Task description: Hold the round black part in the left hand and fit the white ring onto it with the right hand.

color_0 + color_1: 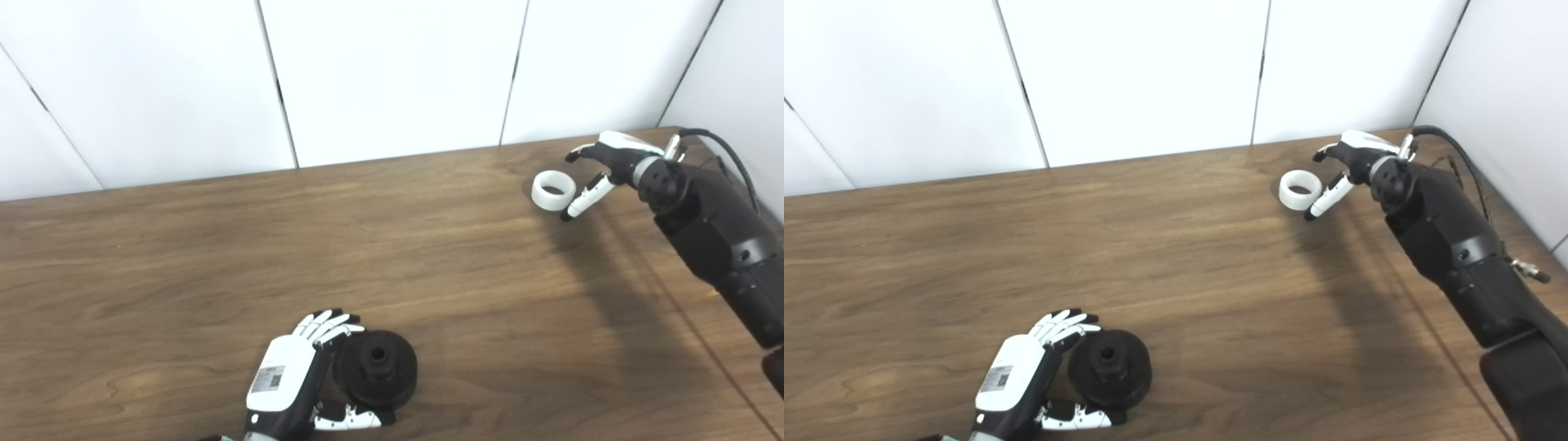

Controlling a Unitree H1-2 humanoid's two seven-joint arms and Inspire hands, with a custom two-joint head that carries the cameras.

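Note:
The round black part lies flat on the wooden table near the front edge, its centre hole facing up. My left hand cups it from the left, fingers curled over its far rim and thumb under its near rim, touching it. The white ring lies on the table at the far right. My right hand hovers just to the right of the ring, fingers spread and open, thumb tip close beside the ring's rim, nothing held.
The brown wooden table runs up to white wall panels at the back and on the right. A black cable trails behind the right forearm near the table's right edge.

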